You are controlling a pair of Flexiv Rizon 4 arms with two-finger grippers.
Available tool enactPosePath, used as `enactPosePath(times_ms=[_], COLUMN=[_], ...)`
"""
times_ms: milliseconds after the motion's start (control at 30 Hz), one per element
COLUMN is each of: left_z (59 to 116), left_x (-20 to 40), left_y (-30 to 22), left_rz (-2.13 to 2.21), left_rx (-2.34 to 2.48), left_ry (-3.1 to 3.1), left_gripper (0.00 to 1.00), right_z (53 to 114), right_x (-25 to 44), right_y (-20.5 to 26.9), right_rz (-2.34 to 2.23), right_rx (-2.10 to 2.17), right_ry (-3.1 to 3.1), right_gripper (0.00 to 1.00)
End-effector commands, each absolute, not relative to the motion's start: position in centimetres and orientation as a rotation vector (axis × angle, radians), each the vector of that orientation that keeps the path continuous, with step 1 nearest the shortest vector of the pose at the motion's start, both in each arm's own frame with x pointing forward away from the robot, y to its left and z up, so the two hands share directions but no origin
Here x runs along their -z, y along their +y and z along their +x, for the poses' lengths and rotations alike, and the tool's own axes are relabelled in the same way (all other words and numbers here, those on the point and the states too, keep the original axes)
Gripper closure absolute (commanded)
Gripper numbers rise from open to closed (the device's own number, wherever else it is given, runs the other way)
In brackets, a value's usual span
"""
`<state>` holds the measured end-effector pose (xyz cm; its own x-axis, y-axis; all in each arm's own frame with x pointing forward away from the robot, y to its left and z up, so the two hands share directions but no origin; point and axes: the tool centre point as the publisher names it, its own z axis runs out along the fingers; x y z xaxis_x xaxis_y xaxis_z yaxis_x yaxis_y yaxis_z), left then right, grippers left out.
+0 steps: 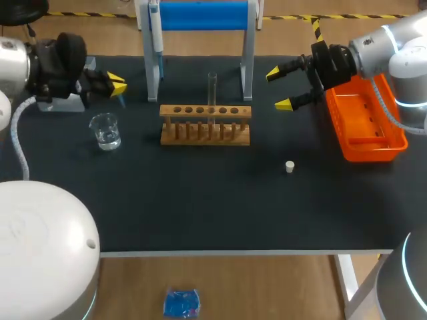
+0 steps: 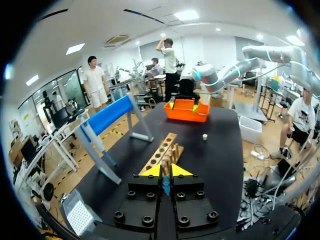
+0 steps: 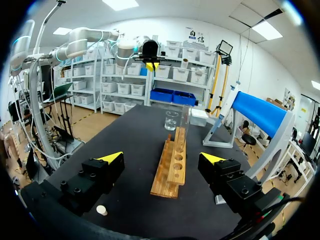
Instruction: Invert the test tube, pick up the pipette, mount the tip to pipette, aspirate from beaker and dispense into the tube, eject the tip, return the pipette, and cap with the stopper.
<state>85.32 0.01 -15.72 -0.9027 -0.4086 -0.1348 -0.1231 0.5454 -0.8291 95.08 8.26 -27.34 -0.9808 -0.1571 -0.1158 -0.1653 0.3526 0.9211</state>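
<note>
One test tube point(image 1: 212, 90) stands upright in the wooden rack point(image 1: 205, 128).

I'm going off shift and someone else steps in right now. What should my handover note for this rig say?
Left gripper: jaws shut on a blue pipette tip, at the table's left end, behind the beaker.
Right gripper: jaws open, empty, beside the orange basket.
Pipette hangs on the stand. Tube stands upright in the rack; which end is up cannot be told. Stopper lies loose on the table, right of the rack.
Done: nothing certain.
Left: check the tube, then pipette pickup, tip, transfer, eject, return, capping.
</note>
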Motion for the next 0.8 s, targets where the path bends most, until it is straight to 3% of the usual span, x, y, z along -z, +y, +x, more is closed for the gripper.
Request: enactPosePath(times_ms=[33, 467, 800], left_z=[85.9, 83.7, 83.3], left_x=[13.6, 13.1, 14.5], left_y=[-2.0, -9.7, -12.8], left_rz=[-0.384, -0.305, -0.293], left_rx=[1.291, 1.340, 1.322], left_ry=[2.566, 2.697, 2.759], left_gripper=[1.00, 1.00, 1.00], right_z=[95.1, 95.1, 95.1], right_x=[27.3, 27.3, 27.3], right_y=[8.2, 8.2, 8.2], right_rz=[-0.307, -0.307, -0.307], right_rx=[-1.755, -1.755, -1.755], right_ry=[2.580, 2.580, 2.580], right_gripper=[0.00, 0.00, 0.00])
